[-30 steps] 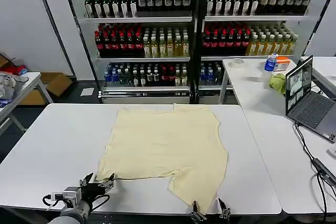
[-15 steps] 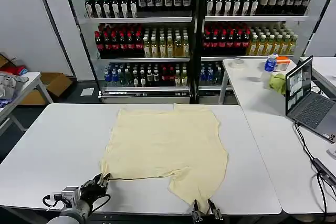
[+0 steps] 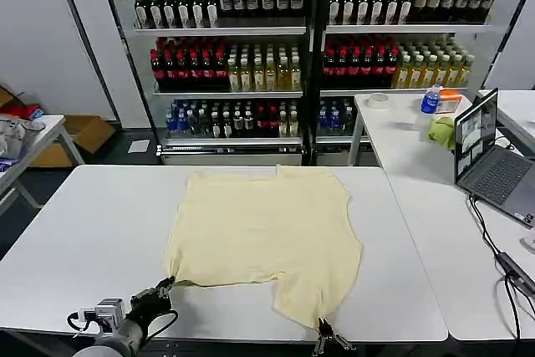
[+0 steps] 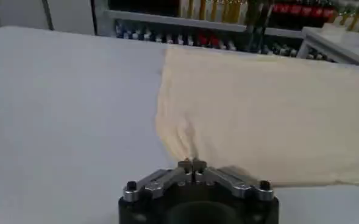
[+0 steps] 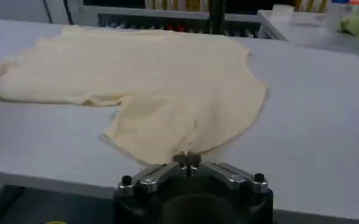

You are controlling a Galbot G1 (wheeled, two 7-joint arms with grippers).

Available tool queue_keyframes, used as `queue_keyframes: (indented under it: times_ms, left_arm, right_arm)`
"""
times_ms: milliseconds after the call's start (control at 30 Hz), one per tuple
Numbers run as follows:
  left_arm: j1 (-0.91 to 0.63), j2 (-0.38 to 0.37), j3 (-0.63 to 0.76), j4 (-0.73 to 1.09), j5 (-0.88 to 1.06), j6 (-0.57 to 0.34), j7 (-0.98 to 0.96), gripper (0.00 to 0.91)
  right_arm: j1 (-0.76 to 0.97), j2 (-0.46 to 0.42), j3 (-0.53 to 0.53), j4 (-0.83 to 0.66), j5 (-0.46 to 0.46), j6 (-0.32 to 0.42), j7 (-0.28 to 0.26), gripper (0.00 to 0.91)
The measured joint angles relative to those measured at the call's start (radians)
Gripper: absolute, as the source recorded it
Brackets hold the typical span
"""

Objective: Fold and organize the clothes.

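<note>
Left end effector (image 3: 165, 284) sits at the near-left corner of the T-shirt (image 3: 266, 232), fingers pinched together on the fabric edge. From it, the garment extends away across the counter (image 3: 92, 223), long axis running left to right. Right end effector (image 3: 327, 334) is likewise clamped on the near-right corner, which hangs closest to the counter's front edge. You hold both near corners; judge the fold as going forward, away from you.
</note>
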Motion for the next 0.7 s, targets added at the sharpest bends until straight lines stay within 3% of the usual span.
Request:
queue_keyframes:
  times_ms: [700]
  left_arm:
    - [0.118,0.015,-0.120,-0.199,-0.079,-0.004,0.010,0.010]
  right_arm:
    - [-0.063,-0.063,0.089,0.130,0.011,0.105,-0.056,0.000]
